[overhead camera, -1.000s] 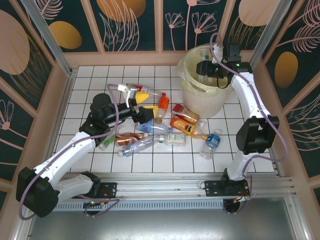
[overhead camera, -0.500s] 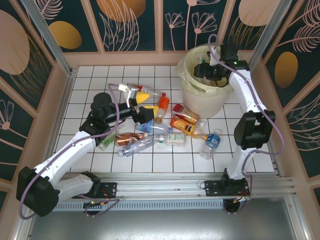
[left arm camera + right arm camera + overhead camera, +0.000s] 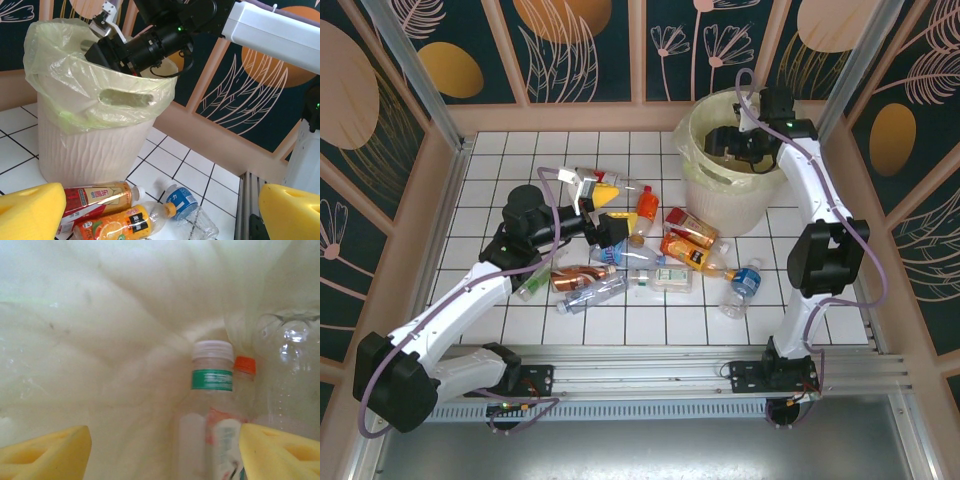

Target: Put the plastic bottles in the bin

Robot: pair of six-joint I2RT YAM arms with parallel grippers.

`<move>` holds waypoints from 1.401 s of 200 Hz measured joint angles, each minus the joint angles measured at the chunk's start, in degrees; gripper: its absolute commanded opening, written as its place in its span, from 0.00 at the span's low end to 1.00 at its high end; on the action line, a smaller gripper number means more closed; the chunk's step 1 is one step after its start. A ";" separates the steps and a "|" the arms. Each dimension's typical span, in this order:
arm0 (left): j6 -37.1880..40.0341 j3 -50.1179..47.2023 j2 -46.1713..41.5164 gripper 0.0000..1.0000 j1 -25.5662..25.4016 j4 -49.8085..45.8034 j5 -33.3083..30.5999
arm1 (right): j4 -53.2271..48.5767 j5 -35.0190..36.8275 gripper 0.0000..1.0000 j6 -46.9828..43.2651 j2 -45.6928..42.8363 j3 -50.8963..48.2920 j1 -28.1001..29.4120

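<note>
About ten small plastic bottles (image 3: 685, 250) are lying loose; three clear bottles (image 3: 212, 390) are sitting inside one round pale-yellow plastic bin (image 3: 720, 200).

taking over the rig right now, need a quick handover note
left gripper: open, empty, above the pile on the table.
right gripper: open, down inside the bin, gripping nothing.
done: at least three bottles lie in the bin.
left: the whole pile, roughly ten, lying in front of the bin.
</note>
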 measured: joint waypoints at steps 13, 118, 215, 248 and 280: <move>0.13 0.00 0.00 0.99 0.00 0.00 0.11 | 0.09 0.31 0.78 0.09 -0.07 0.28 0.00; 4.72 -0.02 -0.87 0.98 0.00 -0.59 1.05 | 8.00 4.39 0.74 0.55 -14.27 -7.02 0.00; 19.67 7.91 -1.27 0.99 0.00 -20.44 1.44 | 12.50 9.55 0.74 -2.32 -38.49 -27.98 13.40; 22.23 8.68 -1.36 0.99 0.00 -23.67 2.62 | 10.91 13.57 0.72 -1.66 -41.62 -38.53 23.32; 23.15 8.66 -1.81 0.99 0.00 -24.74 2.80 | 10.08 16.74 0.71 -0.13 -41.42 -47.50 28.00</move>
